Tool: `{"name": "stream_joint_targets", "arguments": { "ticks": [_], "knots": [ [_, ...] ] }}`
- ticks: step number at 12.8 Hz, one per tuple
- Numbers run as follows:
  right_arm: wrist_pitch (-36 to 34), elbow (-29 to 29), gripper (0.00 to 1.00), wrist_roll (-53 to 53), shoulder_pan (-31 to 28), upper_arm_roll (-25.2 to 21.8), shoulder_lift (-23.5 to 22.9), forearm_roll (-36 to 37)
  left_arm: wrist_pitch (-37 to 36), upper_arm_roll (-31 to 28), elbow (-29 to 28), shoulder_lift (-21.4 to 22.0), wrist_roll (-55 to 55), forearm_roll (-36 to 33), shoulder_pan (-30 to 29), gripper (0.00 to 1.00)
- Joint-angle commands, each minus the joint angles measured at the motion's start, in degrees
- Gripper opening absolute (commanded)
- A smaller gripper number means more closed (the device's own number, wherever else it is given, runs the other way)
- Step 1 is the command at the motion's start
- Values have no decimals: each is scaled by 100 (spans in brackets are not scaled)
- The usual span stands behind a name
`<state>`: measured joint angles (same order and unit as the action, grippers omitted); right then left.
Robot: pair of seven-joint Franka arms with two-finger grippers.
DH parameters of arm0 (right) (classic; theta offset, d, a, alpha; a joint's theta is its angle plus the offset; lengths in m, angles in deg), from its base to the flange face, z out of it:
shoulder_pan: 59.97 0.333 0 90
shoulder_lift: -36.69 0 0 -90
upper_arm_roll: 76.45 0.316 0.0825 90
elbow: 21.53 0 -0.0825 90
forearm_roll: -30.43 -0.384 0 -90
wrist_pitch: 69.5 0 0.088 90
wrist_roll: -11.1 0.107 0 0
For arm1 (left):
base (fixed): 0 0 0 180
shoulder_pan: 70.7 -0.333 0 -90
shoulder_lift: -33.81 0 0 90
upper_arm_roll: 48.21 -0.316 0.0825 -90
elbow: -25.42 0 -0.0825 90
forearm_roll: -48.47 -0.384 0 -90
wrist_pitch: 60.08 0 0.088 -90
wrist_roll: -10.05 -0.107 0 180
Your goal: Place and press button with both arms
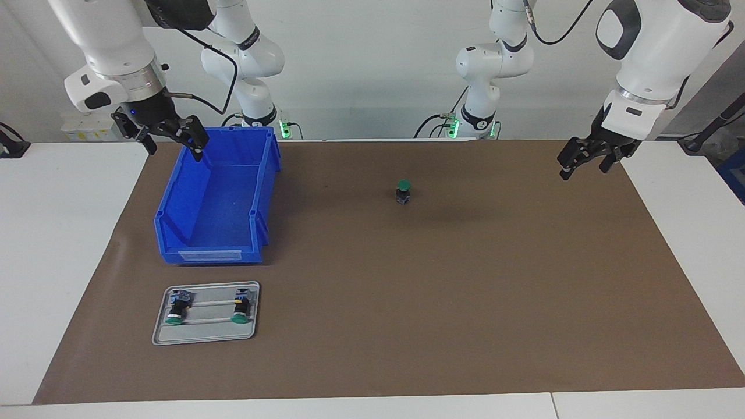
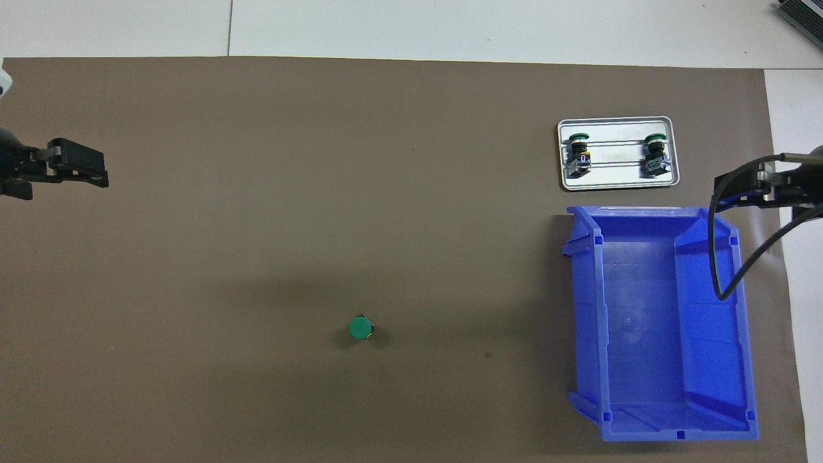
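A: Where now – the small push-button with round green cap and black body [image 1: 403, 192]?

B: Upright on the brown paper-like mat [image 1: 465, 291], cap up, mid-table, well apart from everything else. Touched by neither arm.

A: And the pincers?

B: Left gripper [image 1: 588, 166] up in the air over the mat's edge at the left arm's end, fingers spread, nothing between them. Right gripper [image 1: 171, 145] above the rim of the open blue plastic bin [image 1: 265, 174], likewise spread and empty.

A: So placing looks done, pressing not yet. How to press well?

B: Come down straight over the cap's centre, slowly – narrow base, tall body, probably easy to tip. Better to steady the black body with one pincer and push the cap with the other. Stop once the cap gives; no sideways drag.

A: Anything told by one view only?

B: From the facing view: height. Both grippers plainly raised, and the button seen side-on, standing, with its darker rear block on the mat. From overhead: only a green disc, yet exact position on the mat – good for lining up the descent. Overhead also looks straight down on the flat grey metal tray [image 1: 204, 337], farther from the robots than the bin, with two more green-capped buttons [image 1: 174, 308] lying in it.
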<state>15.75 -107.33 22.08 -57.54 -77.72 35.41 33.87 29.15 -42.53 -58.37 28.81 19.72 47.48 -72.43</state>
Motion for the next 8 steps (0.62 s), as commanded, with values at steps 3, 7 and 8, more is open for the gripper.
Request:
{"name": "stream_joint_targets", "arguments": {
  "ticks": [3, 7, 8],
  "knots": [
    [-60, -42, 100, -53, -41, 21, 40, -107, -881, 144, 1322, -714, -54, -130, 217, 100],
    [-60, -42, 100, -53, -41, 21, 40, -107, -740, 135, 550, -293, -334, -139, 208, 100],
    [-60, -42, 100, -61, -41, 21, 40, -107, -662, 126, 304, -178, -413, -130, 208, 100]
  ]
}}
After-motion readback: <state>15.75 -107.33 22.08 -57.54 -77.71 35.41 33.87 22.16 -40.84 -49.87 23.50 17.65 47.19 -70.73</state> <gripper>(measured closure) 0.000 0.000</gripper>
